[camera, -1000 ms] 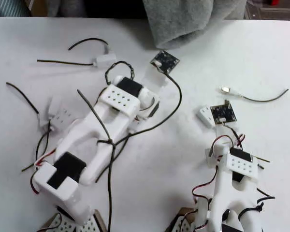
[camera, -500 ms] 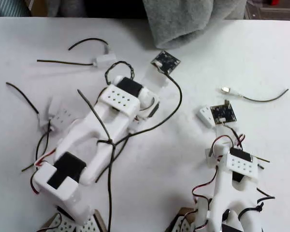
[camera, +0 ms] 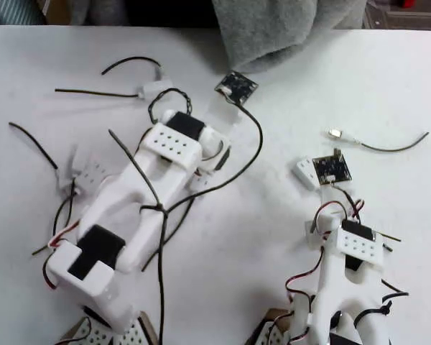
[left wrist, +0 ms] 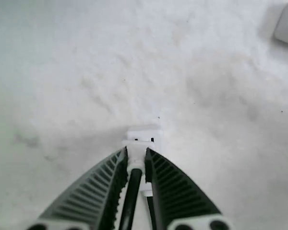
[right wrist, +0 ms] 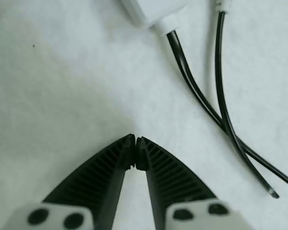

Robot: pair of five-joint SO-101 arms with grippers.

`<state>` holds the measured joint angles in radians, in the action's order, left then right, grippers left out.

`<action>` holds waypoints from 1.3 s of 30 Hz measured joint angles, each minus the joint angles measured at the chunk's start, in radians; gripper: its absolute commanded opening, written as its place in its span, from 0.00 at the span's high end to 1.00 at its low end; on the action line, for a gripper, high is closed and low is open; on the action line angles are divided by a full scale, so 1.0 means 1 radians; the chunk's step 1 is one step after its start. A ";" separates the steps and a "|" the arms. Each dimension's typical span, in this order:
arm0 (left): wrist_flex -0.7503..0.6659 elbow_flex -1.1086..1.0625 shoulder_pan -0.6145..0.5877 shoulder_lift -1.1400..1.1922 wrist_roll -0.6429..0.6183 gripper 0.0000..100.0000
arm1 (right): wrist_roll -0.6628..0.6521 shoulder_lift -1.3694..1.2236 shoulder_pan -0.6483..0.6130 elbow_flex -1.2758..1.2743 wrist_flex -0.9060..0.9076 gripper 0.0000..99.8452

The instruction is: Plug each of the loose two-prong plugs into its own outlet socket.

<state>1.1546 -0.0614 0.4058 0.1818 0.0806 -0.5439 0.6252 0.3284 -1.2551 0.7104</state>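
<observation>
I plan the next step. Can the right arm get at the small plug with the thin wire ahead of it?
Probably yes: the plug lies on bare table just beyond the right tool, which is shut and empty, though a white block's black lead lies between them.

The white bench (camera: 388, 79) carries a scatter of loose parts. A grey cloth (camera: 280, 29) drapes over its far edge. Toward the far left lies a white plug (camera: 155, 88) with a black lead, a curved black wire (camera: 129, 62) just beyond it. A white socket block (camera: 91, 175) sits at the left, with another black wire (camera: 32, 142) nearer the edge. On the right lie a small metal-tipped plug (camera: 335, 134) with a thin lead and a white block (camera: 305, 172). A small white connector (left wrist: 141, 137) sits on the bench, just beyond the left end effector (left wrist: 136, 158).
</observation>
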 measured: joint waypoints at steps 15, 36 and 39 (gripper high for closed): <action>-0.014 0.000 0.008 0.000 -0.009 0.98 | 0.000 0.000 0.000 0.000 0.000 0.98; -0.107 -0.098 0.008 -0.005 -0.011 0.98 | 0.000 0.000 0.000 0.000 0.000 0.98; -0.144 -0.146 0.005 0.000 -0.011 0.98 | 0.000 0.000 0.000 0.000 0.000 0.98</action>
<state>1.0104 -0.2071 0.4104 0.1818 0.0698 -0.5439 0.6252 0.3284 -1.2551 0.7104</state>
